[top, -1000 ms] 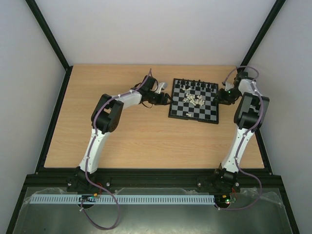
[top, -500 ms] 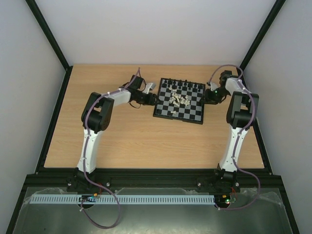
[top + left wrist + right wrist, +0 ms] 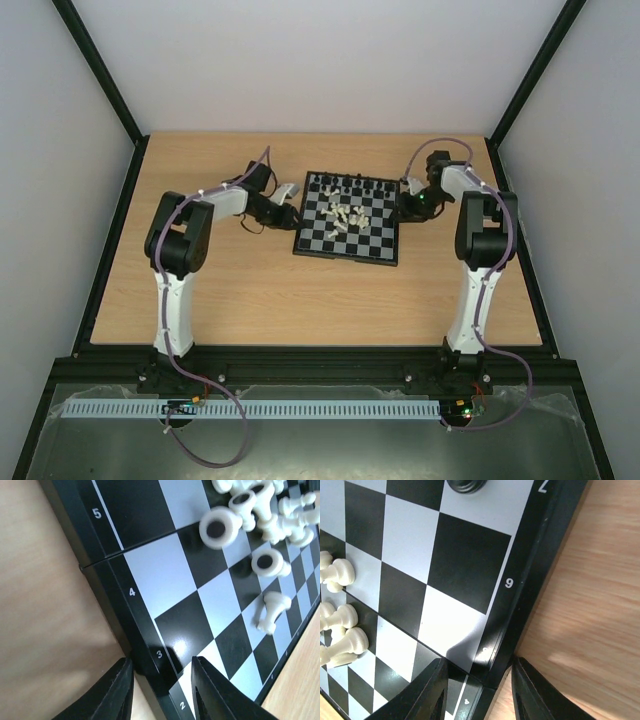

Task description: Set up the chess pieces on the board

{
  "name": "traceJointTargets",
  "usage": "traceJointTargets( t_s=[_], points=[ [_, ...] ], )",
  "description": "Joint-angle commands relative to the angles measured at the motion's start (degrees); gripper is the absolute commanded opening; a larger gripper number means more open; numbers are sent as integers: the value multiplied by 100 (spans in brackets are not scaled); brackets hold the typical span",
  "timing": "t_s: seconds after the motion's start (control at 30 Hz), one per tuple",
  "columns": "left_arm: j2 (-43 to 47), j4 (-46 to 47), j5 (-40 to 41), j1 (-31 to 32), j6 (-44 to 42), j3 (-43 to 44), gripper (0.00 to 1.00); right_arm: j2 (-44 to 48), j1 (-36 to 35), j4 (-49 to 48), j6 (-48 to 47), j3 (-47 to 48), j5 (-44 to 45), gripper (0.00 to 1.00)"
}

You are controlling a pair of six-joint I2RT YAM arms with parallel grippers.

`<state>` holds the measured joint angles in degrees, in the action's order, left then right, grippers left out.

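The left gripper (image 3: 161,672) is seen closed on the left border of the board (image 3: 345,247). One finger (image 3: 116,692) is set on the table side and the other on the checkered side, with the black rim by the numeral 3 pinched between them. The right gripper (image 3: 479,669) is noted in the same way on the opposite border, its two fingers clamped across the rim just below a printed rank numeral. In the overhead view the board is found flat on the wooden table (image 3: 250,290), towards the far side and between the two arms, a gripper at each side edge. A heap of cream-white pieces (image 3: 345,213) is recorded around the middle squares, mostly toppled and touching one another. From the left wrist several round bases are seen facing the camera, and one fallen pawn (image 3: 270,611) lies a little apart from the heap. A row of black pieces (image 3: 345,182) is seen upright along the far edge. One black piece (image 3: 465,485) is cut off at the top of the right wrist view.
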<state>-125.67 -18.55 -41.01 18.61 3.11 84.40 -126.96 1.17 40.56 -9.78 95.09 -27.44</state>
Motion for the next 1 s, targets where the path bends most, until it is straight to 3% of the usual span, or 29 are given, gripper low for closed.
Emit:
traceJointTargets(
  t_s=[0.0, 0.63, 0.97],
  points=[
    [346, -665, -256, 178, -505, -578, 34, 99, -505, 234, 92, -488, -373, 36],
    [1549, -878, 323, -43, -932, -2250, 33, 1047, -1020, -141, 284, -2229, -626, 34],
    [1819, -886, 427, -265, -1035, -2588, 34, 1202, -1039, -355, 590, -2281, -550, 34]
  ],
)
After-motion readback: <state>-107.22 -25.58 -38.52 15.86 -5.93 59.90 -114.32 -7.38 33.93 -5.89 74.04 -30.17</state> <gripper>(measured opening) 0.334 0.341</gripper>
